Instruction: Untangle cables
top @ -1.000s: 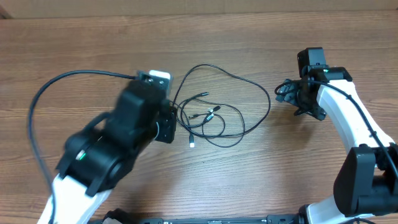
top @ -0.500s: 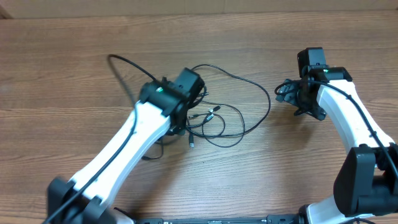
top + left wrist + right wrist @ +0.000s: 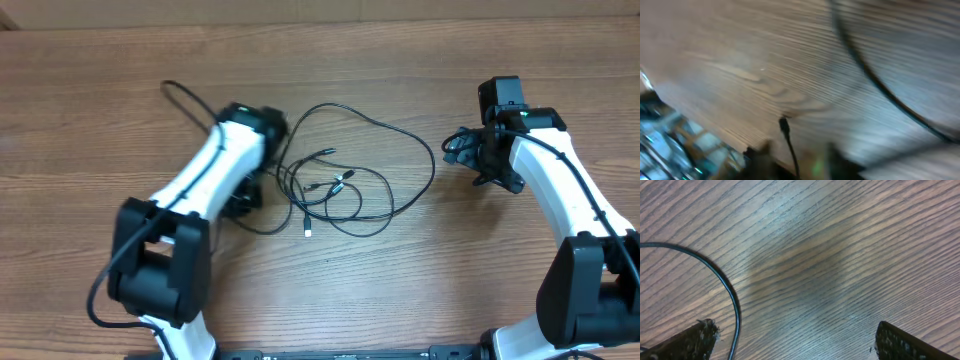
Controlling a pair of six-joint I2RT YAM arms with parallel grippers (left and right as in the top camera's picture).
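Beside the left gripper, on its inner side, the cables lie on the table in a loose knot of loops, their plug tips gathered near the middle. You have just swung that arm in from the near-left corner, passed over the knot's edge and drawn back to its outer side. One thin strand now trails toward the gripper, so the pass may have teased a length loose, though the knot's core looks much as before. Its wrist view is smeared by motion, so you cannot tell whether the fingers are apart or pinching anything. The right gripper has not moved; its jaws are spread wide and empty, with the outer loop just inside its left finger. Mind the left arm's thick cable arching behind the wrist, and the crossed loops lying between the two tools.
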